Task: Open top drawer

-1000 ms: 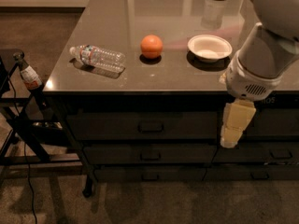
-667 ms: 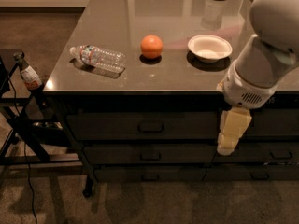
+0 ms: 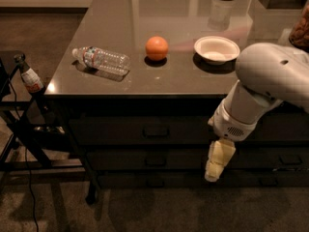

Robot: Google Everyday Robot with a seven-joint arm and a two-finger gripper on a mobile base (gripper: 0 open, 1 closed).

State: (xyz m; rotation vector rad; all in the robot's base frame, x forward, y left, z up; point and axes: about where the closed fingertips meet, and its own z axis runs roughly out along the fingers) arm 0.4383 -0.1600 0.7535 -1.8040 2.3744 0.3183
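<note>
The top drawer (image 3: 116,128) is a wide dark front just under the table top, closed, with a small rectangular handle (image 3: 155,131) at its centre. My gripper (image 3: 215,166) hangs from the white arm (image 3: 260,88) in front of the drawer stack. It points down, to the right of the handle and lower, level with the second drawer. It holds nothing that I can see.
On the glossy table top (image 3: 169,76) lie a clear plastic bottle (image 3: 102,59), an orange (image 3: 157,48) and a white bowl (image 3: 217,49). Two lower drawers (image 3: 155,159) sit beneath. A black stand with a small bottle (image 3: 30,79) and cables is at left.
The arm has swung lower and further into view; the gripper has dropped and shifted left, nearer the drawer fronts. The drawer has not moved.
</note>
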